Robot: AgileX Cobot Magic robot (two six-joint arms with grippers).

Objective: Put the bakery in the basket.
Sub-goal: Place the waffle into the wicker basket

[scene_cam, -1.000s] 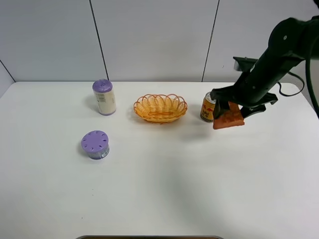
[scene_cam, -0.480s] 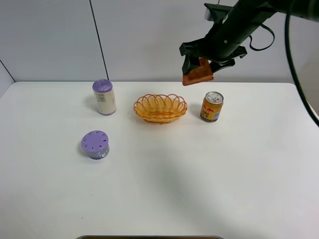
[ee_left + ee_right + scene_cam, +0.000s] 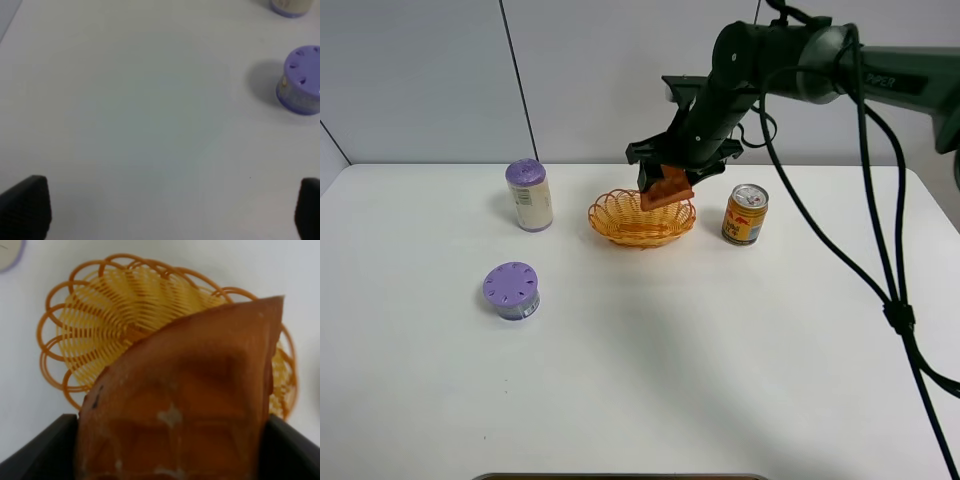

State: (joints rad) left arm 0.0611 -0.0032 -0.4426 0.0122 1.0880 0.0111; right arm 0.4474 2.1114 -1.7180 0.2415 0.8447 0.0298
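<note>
My right gripper (image 3: 672, 180) is shut on the bakery (image 3: 666, 189), an orange-brown wedge-shaped waffle slice, and holds it just above the right half of the basket (image 3: 620, 222). In the right wrist view the bakery (image 3: 185, 405) fills the foreground between the dark fingers (image 3: 40, 450), and the orange-yellow woven basket (image 3: 95, 335) lies right below it. My left gripper (image 3: 160, 210) is open over bare white table; only its two dark fingertips (image 3: 25, 205) show, and it is out of the high view.
A red-and-gold drink can (image 3: 745, 214) stands just right of the basket. A tall purple-capped bottle (image 3: 529, 195) stands left of the basket, and a short purple-lidded jar (image 3: 511, 290) in front of it, also in the left wrist view (image 3: 301, 80).
My right arm lifted the bakery from beside the can, swung it up and left, and has now lowered it over the basket. The left gripper view has no earlier frame.
</note>
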